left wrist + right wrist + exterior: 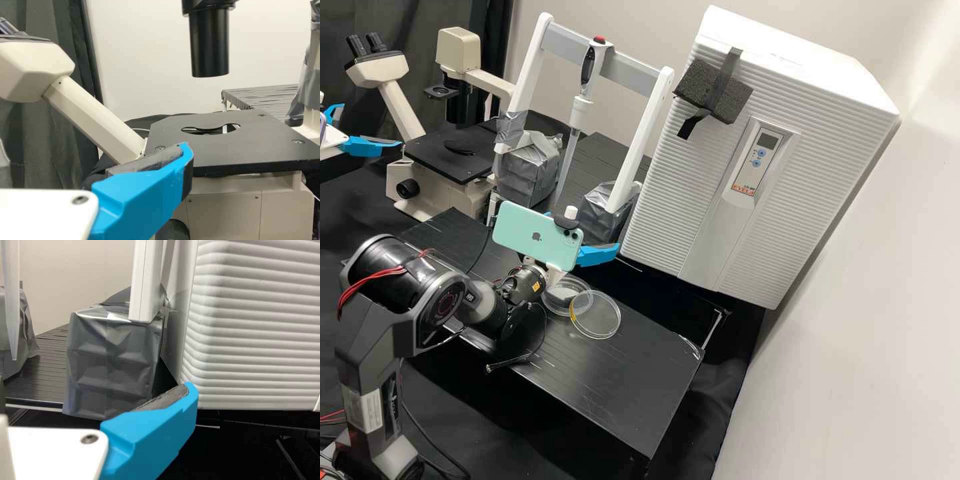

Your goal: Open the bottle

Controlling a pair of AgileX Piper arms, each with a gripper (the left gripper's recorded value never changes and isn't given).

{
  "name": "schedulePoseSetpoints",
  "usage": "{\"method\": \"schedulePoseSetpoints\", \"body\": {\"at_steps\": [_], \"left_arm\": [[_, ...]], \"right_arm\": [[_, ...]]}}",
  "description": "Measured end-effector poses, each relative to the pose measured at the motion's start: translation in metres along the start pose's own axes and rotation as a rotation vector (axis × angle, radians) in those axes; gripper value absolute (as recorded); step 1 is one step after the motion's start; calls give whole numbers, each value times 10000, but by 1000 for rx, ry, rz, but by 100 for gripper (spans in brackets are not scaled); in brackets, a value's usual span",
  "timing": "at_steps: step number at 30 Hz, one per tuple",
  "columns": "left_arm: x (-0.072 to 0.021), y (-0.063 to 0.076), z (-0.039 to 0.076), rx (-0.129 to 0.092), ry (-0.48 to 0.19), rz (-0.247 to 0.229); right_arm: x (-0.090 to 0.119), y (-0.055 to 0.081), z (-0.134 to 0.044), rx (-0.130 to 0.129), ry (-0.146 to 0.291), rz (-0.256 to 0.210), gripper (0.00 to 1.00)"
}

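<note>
I cannot make out a bottle for certain. A small white cap-like piece (571, 213) pokes up behind the mint-green phone (533, 235) mounted on my right arm, and I cannot tell what it is. My right gripper (587, 235) hovers over the black platform (620, 380), facing the taped grey block (112, 370). One blue finger (160, 422) shows a bare pad, so the gripper is open and holds nothing. My left gripper (367, 130) is at the far left beside the microscope (443, 170). It is open too, and its finger (150, 182) has nothing on the pad.
Two clear petri dishes (583, 305) lie on the platform just right of my right wrist. A white ribbed appliance (747, 153) stands at the right. A white frame holding a pipette (580, 100) rests on two taped blocks. The microscope stage (235, 142) lies in front of my left finger.
</note>
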Motion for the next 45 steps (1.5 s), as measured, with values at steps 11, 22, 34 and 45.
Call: {"method": "schedulePoseSetpoints", "body": {"at_steps": [11,22,34,45], "left_arm": [[0,0,1,1,-2,0],[-36,6,262,10,-283,10],[-108,-74,431,-30,-501,-4],[-110,-153,624,-62,-621,-59]], "right_arm": [[0,0,0,0,0,0,100],[0,0,0,0,0,0,100],[0,0,0,0,0,0,100],[0,0,0,0,0,0,100]]}}
